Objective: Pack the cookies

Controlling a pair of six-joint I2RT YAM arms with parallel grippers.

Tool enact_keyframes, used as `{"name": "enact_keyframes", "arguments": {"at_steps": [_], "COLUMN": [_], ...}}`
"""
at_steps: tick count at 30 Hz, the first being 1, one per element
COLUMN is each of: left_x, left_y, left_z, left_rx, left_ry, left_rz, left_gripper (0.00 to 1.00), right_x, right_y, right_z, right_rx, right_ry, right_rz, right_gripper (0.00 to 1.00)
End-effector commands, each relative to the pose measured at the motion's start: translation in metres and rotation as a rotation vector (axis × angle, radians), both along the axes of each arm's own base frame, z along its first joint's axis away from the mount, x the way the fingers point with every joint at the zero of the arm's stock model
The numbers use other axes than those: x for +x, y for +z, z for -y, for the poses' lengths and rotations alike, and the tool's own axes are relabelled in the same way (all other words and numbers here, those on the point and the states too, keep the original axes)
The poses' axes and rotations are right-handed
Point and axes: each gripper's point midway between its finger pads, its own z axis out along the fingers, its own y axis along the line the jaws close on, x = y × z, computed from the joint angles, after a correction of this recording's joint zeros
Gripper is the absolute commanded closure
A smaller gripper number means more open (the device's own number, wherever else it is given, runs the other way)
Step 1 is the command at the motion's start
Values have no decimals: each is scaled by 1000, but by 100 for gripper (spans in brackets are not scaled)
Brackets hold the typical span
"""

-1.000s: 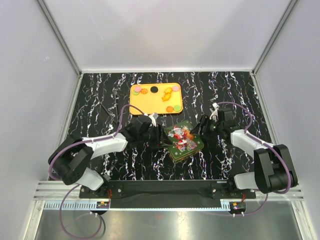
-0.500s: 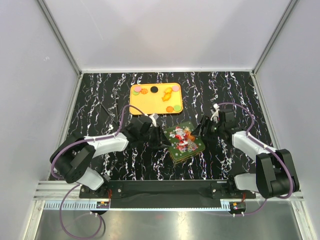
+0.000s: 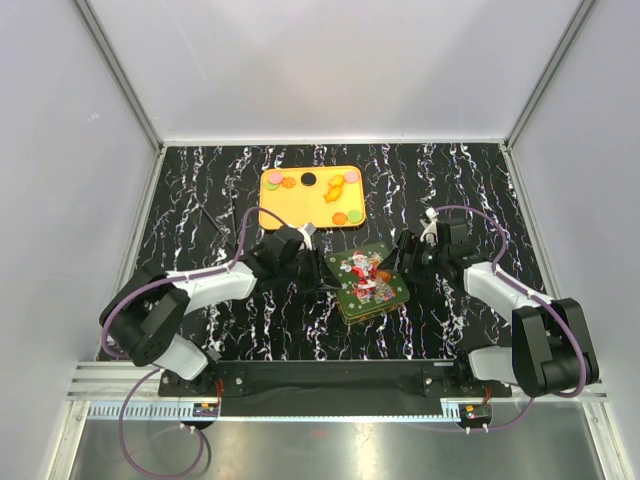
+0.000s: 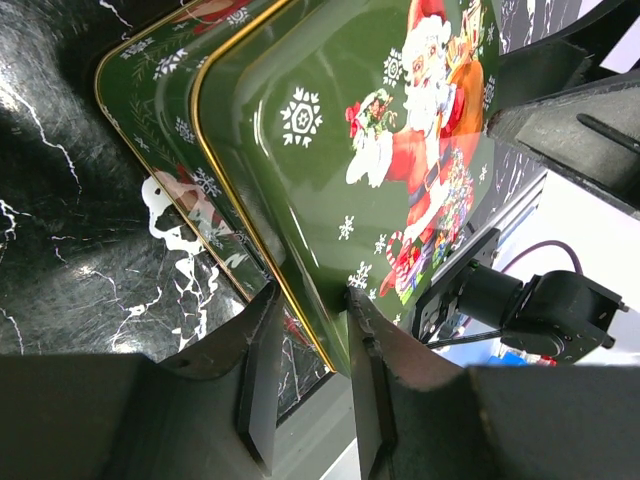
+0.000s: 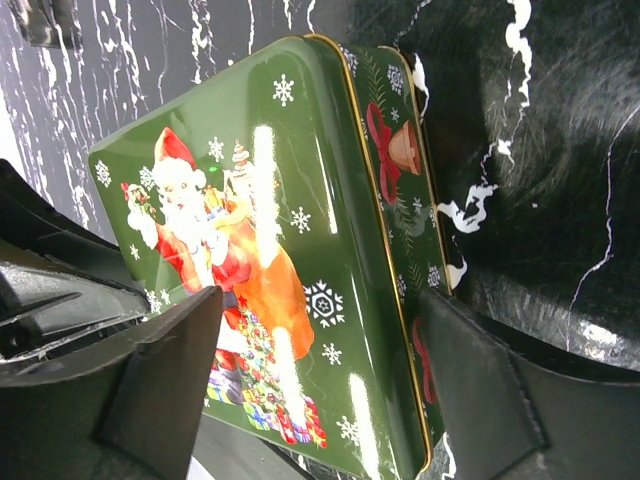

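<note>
The cookies [image 3: 309, 178] lie on an orange tray [image 3: 300, 207] at the back: small orange, black, pink and green discs. A green Christmas tin sits in front of it; its Santa lid [image 3: 366, 276] is lifted askew over the base [image 4: 170, 130]. My left gripper [image 3: 322, 272] is shut on the lid's left rim, with the gold edge between its fingers in the left wrist view [image 4: 310, 300]. My right gripper [image 3: 402, 262] is open at the tin's right side. In the right wrist view [image 5: 320, 310] it straddles the tin's edge [image 5: 400, 300], one finger over the lid [image 5: 250, 230].
The black marbled table [image 3: 200, 190] is boxed in by white walls on three sides. The arms' base rail [image 3: 330, 378] runs along the near edge. Both arms reach in towards the middle.
The left gripper has shifted slightly back and left with the lid's rim, and the lid has tipped and moved a little over the base. The right gripper has barely moved.
</note>
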Motion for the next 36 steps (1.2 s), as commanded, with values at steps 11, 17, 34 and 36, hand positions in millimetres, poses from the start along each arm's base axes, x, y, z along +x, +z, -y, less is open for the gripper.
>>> {"name": "enact_keyframes", "arguments": {"at_steps": [11,17,34,36], "left_x": [13,15,14,14], "left_y": [45,38,30,27], "left_z": [27,24,19,19], "left_rx": [-164,-158,-125,-119], "left_ry": [-71,-60,-58,-58], "left_rz": [81,64,64,62], "left_gripper": [47,46,68,67], "right_x": [-10,-8,-8,-8], "right_y": [-1,-1,14,17], "right_z": [-10,-8,-6,-5], "right_rx": [-53,-109,-114,-114], "right_ry": [30,14,9,6], "right_rz": [-15,-16,15,19], "right_gripper": [7,9,12,12]}}
